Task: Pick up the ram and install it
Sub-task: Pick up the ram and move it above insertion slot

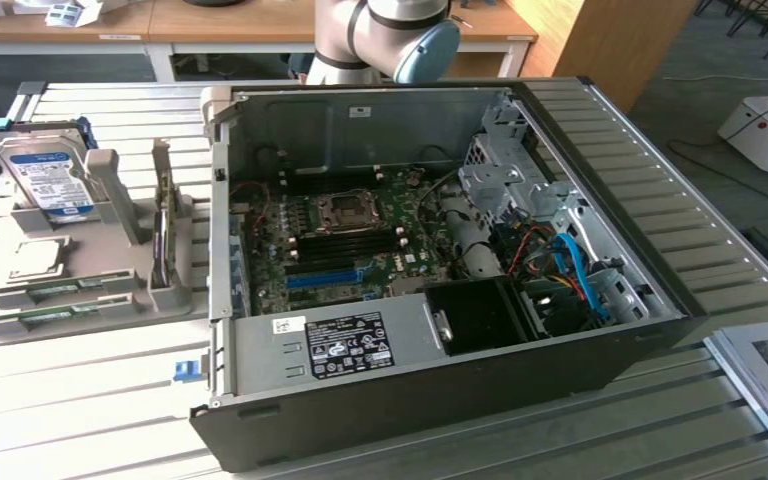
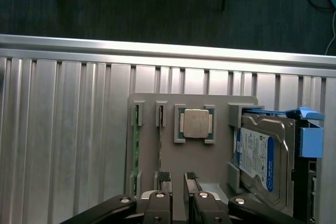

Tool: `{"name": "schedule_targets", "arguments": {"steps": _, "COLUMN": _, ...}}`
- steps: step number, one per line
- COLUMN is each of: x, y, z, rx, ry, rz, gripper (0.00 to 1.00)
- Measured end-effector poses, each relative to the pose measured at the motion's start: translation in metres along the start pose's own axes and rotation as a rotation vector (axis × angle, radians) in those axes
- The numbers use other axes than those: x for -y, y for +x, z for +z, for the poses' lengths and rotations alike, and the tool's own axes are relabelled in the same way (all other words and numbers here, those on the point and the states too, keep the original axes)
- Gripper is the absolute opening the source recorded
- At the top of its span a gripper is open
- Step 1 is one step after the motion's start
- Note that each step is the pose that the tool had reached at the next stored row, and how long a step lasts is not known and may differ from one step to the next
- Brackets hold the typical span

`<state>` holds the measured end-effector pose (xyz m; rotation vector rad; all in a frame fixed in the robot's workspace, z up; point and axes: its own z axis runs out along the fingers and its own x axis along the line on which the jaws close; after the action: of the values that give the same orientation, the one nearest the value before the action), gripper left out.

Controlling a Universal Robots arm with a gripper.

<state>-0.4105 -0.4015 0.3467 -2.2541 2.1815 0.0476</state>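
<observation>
Two slim green ram sticks (image 1: 71,288) lie on edge in slots of a grey holder tray (image 1: 131,295) on the exterior view's left. In the wrist view the thin green edge of one ram (image 2: 136,153) runs along the tray (image 2: 210,163). My gripper (image 2: 176,178) hovers above the tray's near end, open, with its ridged fingertips (image 2: 163,177) apart and nothing between them. It stands beside the ram slots, apart from the sticks. The open computer case (image 1: 624,340) lies on the table, its motherboard (image 1: 398,262) exposed.
The tray also carries a CPU (image 2: 194,124), a hard drive (image 2: 257,156) in a blue bracket and an upright expansion card (image 1: 164,225). A blue slot (image 1: 324,277) and cables sit inside the case. The ribbed metal table (image 1: 77,400) extends around both.
</observation>
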Motion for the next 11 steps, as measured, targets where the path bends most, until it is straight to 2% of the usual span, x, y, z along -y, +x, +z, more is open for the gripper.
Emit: {"name": "schedule_targets", "arguments": {"steps": 11, "x": 0.0004, "y": 0.000, "z": 0.0197, "rx": 0.0000, "ry": -0.0001, "rz": 0.000, "gripper": 0.24}}
